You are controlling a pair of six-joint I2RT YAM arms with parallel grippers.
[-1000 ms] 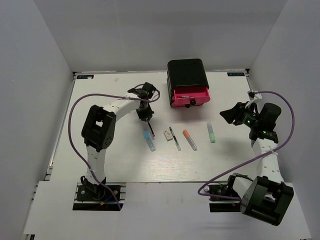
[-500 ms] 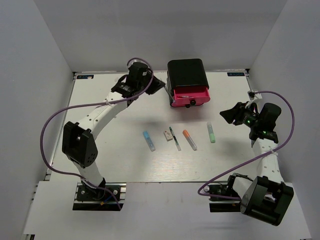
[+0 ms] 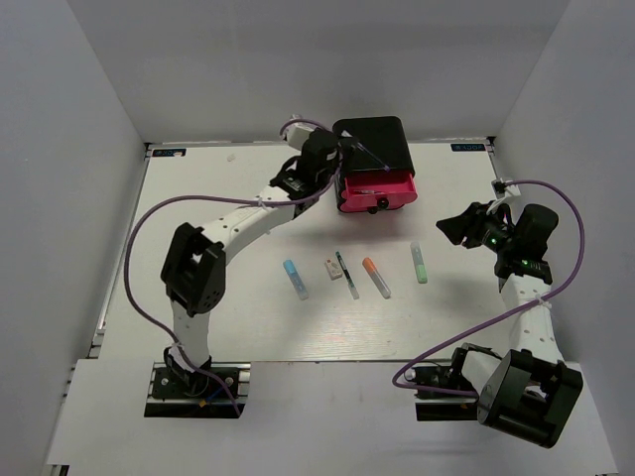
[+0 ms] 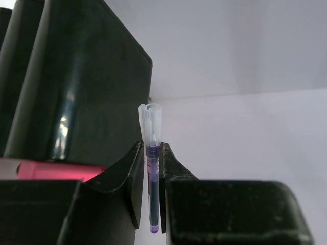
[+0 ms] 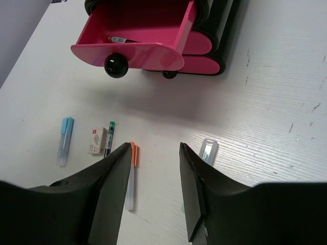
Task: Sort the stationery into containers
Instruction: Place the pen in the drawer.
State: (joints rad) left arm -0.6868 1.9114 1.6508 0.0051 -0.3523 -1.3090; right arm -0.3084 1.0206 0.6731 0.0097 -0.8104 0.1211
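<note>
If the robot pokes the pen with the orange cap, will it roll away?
Probably a little. The orange-capped pen looks round and slim and lies flat on the smooth white table, so a sideways nudge may roll it. Its straight shape suggests it is stiff, not bendy. It is small, so it is likely light.

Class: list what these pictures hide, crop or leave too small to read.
- Top view: the print on the pen clamped in the left gripper is too small to read.
- Right wrist view: the two lower drawers are shut, contents hidden.
- Right wrist view: a finger covers most of the green pen.
- Eraser print: too small.
</note>
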